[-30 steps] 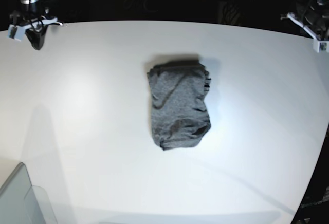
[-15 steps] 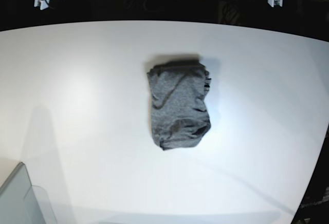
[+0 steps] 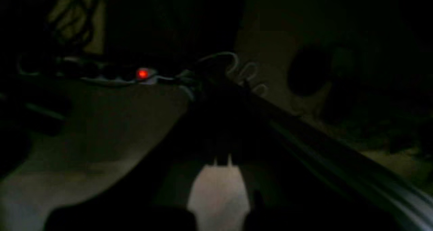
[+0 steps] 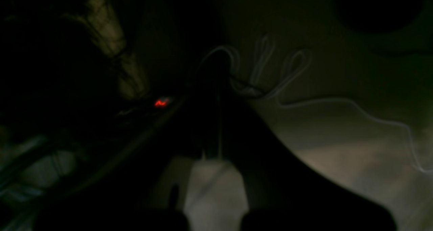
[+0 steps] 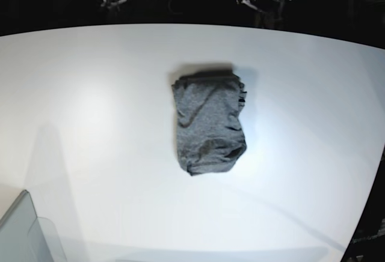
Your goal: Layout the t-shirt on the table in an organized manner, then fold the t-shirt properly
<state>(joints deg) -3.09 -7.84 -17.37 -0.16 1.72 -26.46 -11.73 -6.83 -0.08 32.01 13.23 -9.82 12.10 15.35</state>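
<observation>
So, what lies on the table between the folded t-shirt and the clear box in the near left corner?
Nothing: in the base view only bare white table lies between the t-shirt and the clear box.

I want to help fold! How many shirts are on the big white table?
1: the dark heather-grey knit t-shirt, folded into a compact bundle, lies near the middle of the glossy white table.

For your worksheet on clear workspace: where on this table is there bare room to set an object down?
The glossy white table is bare left, right and in front of the folded dark grey t-shirt at its middle. Only the near-left corner is taken, by a clear plastic piece.
</observation>
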